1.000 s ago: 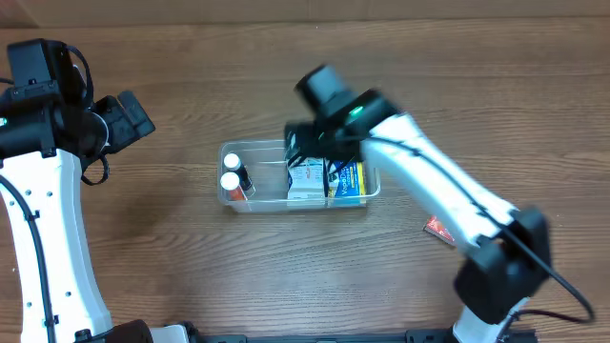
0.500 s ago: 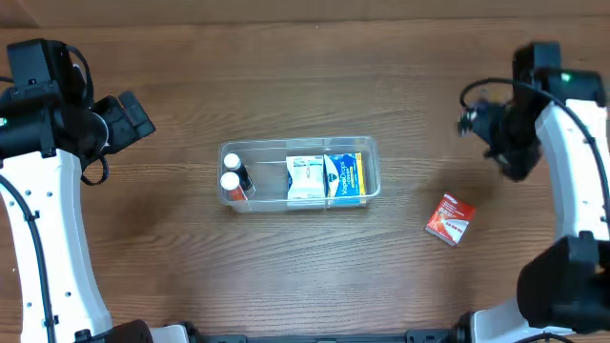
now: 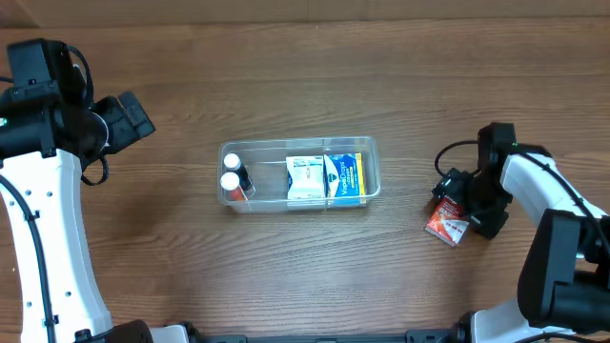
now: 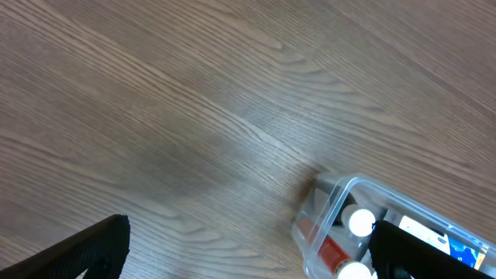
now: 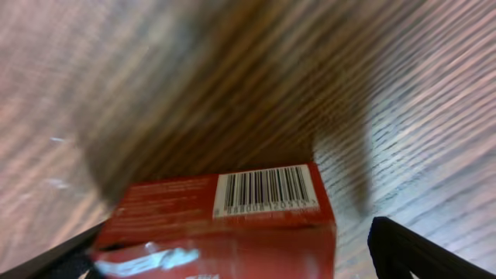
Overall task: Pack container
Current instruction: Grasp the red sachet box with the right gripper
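Red packet on wood-grain surface
A red packet (image 3: 443, 225) with a printed barcode lies flat on the brown surface (image 3: 286, 276), well apart from the container (image 3: 257, 144).

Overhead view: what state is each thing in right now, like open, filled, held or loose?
container: lidless, partly filled.
two bottles: upright inside the container, caps on.
two boxes: inside the container.
red packet: flat on the table, outside the container, not gripped.
right gripper: open, straddling the red packet.
left gripper: open, empty.
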`<state>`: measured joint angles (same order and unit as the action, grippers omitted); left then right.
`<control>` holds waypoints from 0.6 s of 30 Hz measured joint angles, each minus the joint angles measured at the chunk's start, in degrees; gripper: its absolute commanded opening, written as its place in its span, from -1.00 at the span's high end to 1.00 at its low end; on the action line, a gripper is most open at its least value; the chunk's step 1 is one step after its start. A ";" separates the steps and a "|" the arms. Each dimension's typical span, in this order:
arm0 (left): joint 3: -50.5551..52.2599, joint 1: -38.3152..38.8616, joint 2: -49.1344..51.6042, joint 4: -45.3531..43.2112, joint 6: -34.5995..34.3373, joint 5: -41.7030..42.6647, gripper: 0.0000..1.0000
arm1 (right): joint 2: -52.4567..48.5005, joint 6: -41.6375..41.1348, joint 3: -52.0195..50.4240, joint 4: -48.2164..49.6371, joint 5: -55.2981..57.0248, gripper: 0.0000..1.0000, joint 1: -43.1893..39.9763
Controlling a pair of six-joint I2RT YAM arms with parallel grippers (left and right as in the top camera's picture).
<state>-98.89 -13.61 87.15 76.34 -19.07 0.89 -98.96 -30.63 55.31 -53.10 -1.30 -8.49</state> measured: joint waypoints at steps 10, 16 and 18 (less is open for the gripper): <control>0.00 0.02 0.00 0.00 0.00 0.00 -1.00 | 0.09 4.33 -1.49 0.59 -1.14 -0.57 0.00; 0.00 0.02 0.00 0.00 0.02 0.00 -1.00 | 0.13 5.27 -1.49 0.61 -1.84 -0.29 0.00; 0.00 0.02 0.00 0.00 0.00 0.00 -1.00 | 0.13 5.18 -1.49 0.57 -2.10 -0.27 0.00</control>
<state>-98.89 -13.58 87.15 76.34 -19.07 0.89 -98.83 -25.45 53.82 -52.53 -3.40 -8.49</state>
